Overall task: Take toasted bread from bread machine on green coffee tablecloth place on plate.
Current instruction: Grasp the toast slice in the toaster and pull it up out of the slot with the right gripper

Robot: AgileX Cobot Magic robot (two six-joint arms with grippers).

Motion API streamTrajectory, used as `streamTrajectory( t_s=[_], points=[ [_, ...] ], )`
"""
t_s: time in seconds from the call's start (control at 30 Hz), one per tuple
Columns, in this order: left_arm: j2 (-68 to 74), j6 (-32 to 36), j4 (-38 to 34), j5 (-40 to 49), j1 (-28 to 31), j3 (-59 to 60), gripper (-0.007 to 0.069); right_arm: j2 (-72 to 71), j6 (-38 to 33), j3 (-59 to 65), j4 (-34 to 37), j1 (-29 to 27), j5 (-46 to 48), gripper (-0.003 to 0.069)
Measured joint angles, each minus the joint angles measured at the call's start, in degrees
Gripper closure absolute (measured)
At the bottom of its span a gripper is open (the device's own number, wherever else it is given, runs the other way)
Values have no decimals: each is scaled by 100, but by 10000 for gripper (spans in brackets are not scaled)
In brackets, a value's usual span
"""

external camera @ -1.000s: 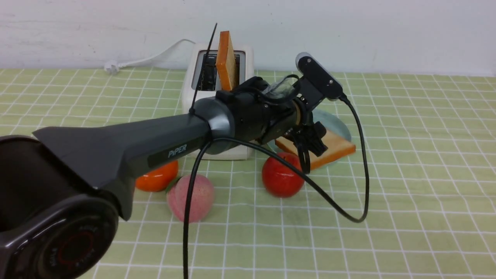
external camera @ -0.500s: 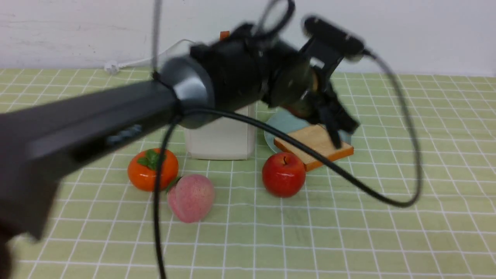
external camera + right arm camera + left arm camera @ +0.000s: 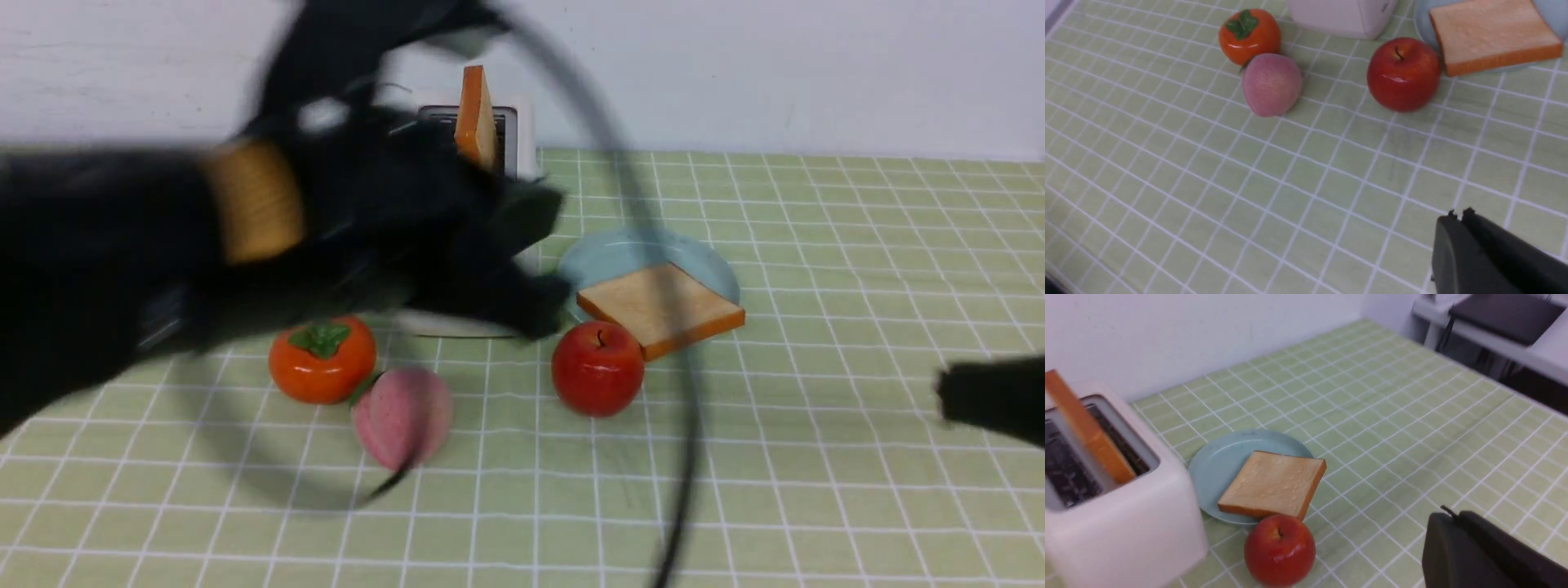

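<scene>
Left arm (image 3: 122, 245) has swung back off the plate side since a sec ago, now just a blur in front of the bread machine (image 3: 1126, 535). Left claw (image 3: 1448, 516) looks clenched on nothing. Right claw (image 3: 1458, 214) is the same, well apart from the food. One toast slice (image 3: 661, 306) lies flat on the plate (image 3: 1216, 469), corner overhanging twd the apple (image 3: 598, 367). Second slice (image 3: 476, 118) stands tilted in the machine. Risk imo: a fast swing clips that slice & knocks it onto the surface (image 3: 816, 245).
</scene>
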Motion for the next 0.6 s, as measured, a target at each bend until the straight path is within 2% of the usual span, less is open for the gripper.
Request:
streamTrajectory(
  t_s=[0.13,0.23,0.33,0.47,0.6],
  points=[
    [-1094,1,-105,-185,0,954,638,950,-349,-525,297,329,-181,643],
    [-1922,1,-183,-300,0,1622,638,1771,-213,-1233,150,1027,-539,643],
    [-2573,1,-201,-377,0,2102,638,2464,371,-1958,-434,1694,-861,643],
    [-3092,1,-201,-367,0,2529,638,3415,1301,-3032,-1583,2435,-1122,633],
    [-3272,1,-82,-348,0,2731,638,4156,1923,-3891,-2332,2801,-1292,589]
  ],
)
